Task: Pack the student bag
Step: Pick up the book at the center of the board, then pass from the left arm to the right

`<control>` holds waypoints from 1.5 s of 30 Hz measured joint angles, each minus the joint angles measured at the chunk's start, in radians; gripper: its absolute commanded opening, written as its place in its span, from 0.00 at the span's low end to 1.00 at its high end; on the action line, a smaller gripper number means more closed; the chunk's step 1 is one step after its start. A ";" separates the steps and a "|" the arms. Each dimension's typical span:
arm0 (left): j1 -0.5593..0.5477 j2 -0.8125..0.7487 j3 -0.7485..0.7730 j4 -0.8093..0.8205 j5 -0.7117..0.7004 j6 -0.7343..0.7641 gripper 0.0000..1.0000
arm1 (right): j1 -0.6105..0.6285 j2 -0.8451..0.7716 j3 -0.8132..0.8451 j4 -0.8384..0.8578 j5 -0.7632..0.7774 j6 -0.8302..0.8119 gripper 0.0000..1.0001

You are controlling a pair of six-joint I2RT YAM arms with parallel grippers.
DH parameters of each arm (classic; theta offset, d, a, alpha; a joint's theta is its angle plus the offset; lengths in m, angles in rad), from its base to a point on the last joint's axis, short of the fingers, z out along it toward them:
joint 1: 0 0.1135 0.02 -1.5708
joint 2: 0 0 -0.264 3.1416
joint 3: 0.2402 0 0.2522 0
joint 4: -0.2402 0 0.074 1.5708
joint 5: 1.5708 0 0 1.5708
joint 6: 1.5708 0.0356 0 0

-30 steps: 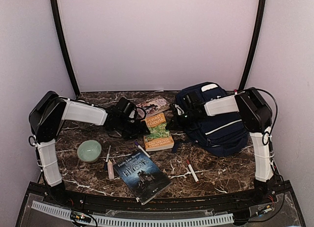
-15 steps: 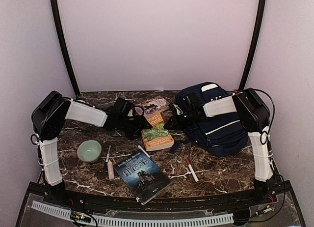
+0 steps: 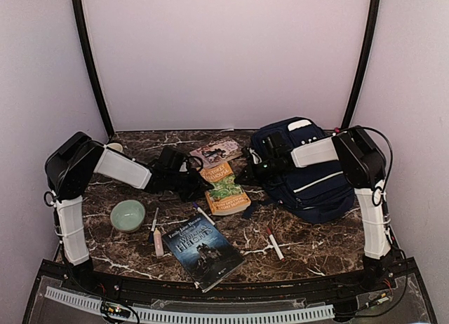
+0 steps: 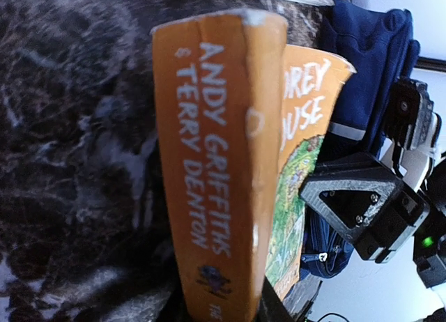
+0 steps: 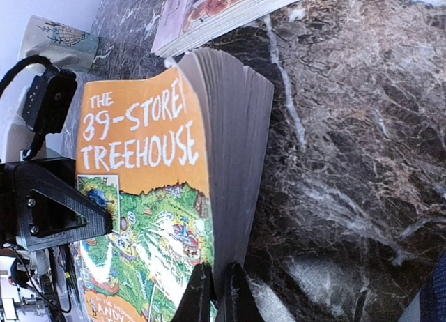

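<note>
The student bag (image 3: 316, 177) lies at the right of the table, navy with white stripes; part of it shows in the left wrist view (image 4: 362, 64). An orange paperback (image 3: 228, 191) lies just left of it, between both grippers. My left gripper (image 3: 198, 182) is at the book's left side. Its jaws (image 4: 223, 311) are closed on the orange spine (image 4: 216, 162). My right gripper (image 3: 247, 175) is at the book's right side, in front of the bag. It (image 5: 217, 294) is shut thinly on the cover edge of the book (image 5: 139, 196).
A second book (image 3: 219, 152) lies behind the orange one, and a dark blue book (image 3: 202, 248) in front. A green bowl (image 3: 128, 215) sits front left. A marker (image 3: 273, 243), a pen (image 3: 203, 213) and a pink-white stick (image 3: 158, 241) lie around. A mug (image 5: 59, 40) stands at the back left.
My left gripper has slid lower toward the orange book and its wide-open jaws have closed on the spine. The book has shifted slightly. The right gripper has stayed put.
</note>
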 measured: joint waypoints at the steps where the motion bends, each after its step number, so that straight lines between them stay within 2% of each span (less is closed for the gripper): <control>1: 0.000 -0.004 0.000 0.006 0.005 0.002 0.12 | 0.000 -0.002 -0.001 0.002 0.003 0.000 0.00; 5: -0.007 -0.034 0.000 0.007 0.000 0.017 0.00 | 0.001 -0.015 -0.008 0.006 0.010 -0.009 0.07; 7: -0.012 -0.049 0.000 -0.005 -0.005 0.035 0.00 | 0.003 -0.030 -0.020 0.002 0.013 -0.024 0.14; 10: -0.017 -0.087 0.000 -0.037 -0.012 0.087 0.00 | 0.005 -0.073 -0.048 -0.045 0.029 -0.051 0.29; 15: -0.021 -0.179 0.006 -0.107 -0.003 0.215 0.00 | -0.013 -0.180 -0.075 -0.186 0.047 -0.118 0.42; 17: -0.021 -0.211 0.010 -0.130 0.011 0.277 0.00 | -0.037 -0.245 -0.074 -0.226 0.019 -0.174 0.48; 22: -0.019 -0.287 0.019 -0.197 0.081 0.456 0.00 | -0.099 -0.382 0.029 -0.394 -0.058 -0.430 0.75; 27: -0.020 -0.357 0.043 -0.293 0.194 0.634 0.00 | -0.105 -0.515 0.057 -0.516 -0.066 -0.669 0.90; 31: -0.031 -0.373 0.076 -0.374 0.259 0.755 0.00 | -0.087 -0.610 0.057 -0.571 -0.071 -0.820 0.91; 34: -0.050 -0.380 0.083 -0.420 0.285 0.826 0.00 | -0.065 -0.617 0.078 -0.602 -0.085 -0.883 0.91; 41: -0.114 -0.385 0.094 -0.486 0.327 0.927 0.00 | -0.008 -0.446 0.240 -0.724 -0.177 -0.938 0.89; 45: -0.145 -0.392 0.108 -0.522 0.322 0.965 0.00 | 0.038 -0.383 0.274 -0.788 -0.235 -0.943 0.88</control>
